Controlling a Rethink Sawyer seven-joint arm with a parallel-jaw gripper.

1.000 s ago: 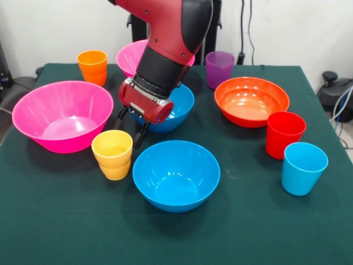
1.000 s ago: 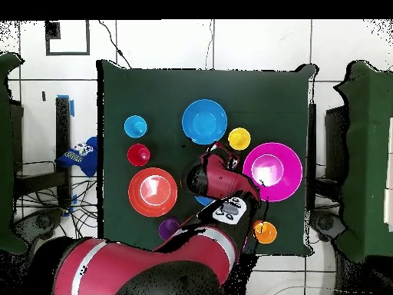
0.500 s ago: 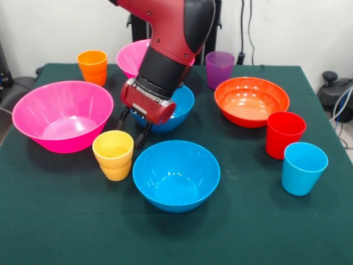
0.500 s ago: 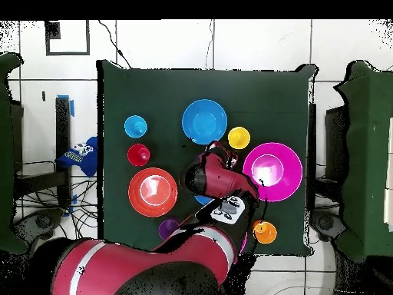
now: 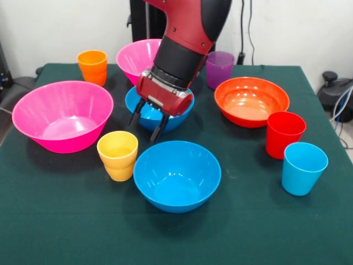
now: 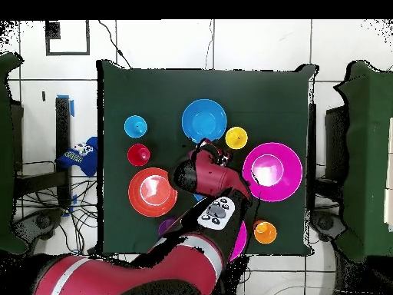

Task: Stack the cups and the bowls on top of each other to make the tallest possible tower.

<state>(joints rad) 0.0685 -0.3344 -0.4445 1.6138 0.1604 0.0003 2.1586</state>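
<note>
**Open claw hangs between two blue bowls, nothing stacked**

The claw (image 5: 149,122) at the end of the red and black arm (image 5: 182,44) hangs with its two dark fingers spread and nothing between them. In the front view the fingertips show in front of the medium glossy blue plastic bowl (image 5: 138,107) that lies behind the claw, partly hidden by the wrist, and just above the far rim of the second medium blue plastic bowl (image 5: 177,175) that sits nearer the camera. The small yellow plastic cup (image 5: 117,155) stands upright just beside that nearer bowl, to the lower left of the claw and apart from it.

Farther out on the dark green table (image 5: 66,221), a large pink plastic bowl (image 5: 62,115) sits at the left, a second pink bowl (image 5: 138,58) behind the arm, with the orange cup (image 5: 92,67) beside it. To the right lie the purple cup (image 5: 220,69), the shallow orange-red bowl (image 5: 251,101), the red cup (image 5: 284,134) and the light blue cup (image 5: 303,168). All stand singly, mouths up.
</note>
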